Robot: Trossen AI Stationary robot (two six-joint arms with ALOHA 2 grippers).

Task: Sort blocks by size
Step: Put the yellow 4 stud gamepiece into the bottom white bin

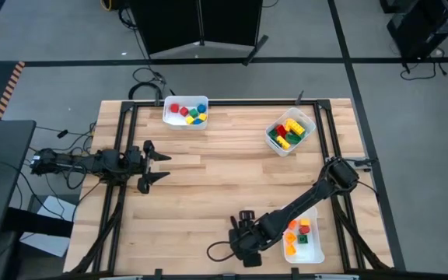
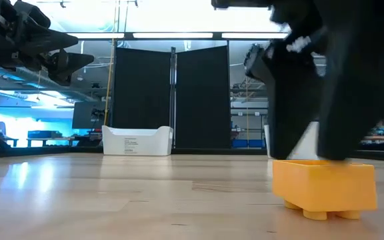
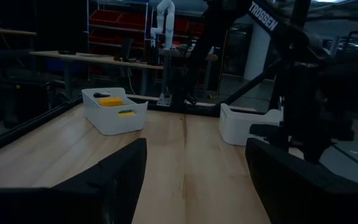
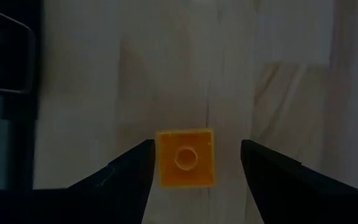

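We see three white plastic bins on the wooden surface (image 1: 224, 167). The far bin (image 1: 186, 111), at the far edge left of centre, contains small blocks (image 1: 189, 113) in red, blue, yellow and green. The far-right bin (image 1: 290, 132) contains longer bricks (image 1: 289, 131) in yellow, red and green, piled together. The near-right bin (image 1: 305, 236), at the near right corner, contains mid-sized blocks (image 1: 299, 232) in orange, red, yellow and green.

One orange block (image 4: 185, 157) lies outside the bins, on the bare surface near the near edge, left of the near-right bin. In the right wrist view it is square in outline with one round feature at its centre. In the low view the same block (image 2: 323, 187) rests flat on the wood, with short round stubs showing beneath it.

The right pincer (image 4: 194, 163) is directly over this block with its jaws apart. One finger stands on each side of the block, and a gap shows between each finger and the block in the right wrist view. We cannot confirm any contact there.

The left pincer (image 1: 160, 164) hangs over the left part of the surface, well apart from every bin, with its jaws spread and nothing between them.
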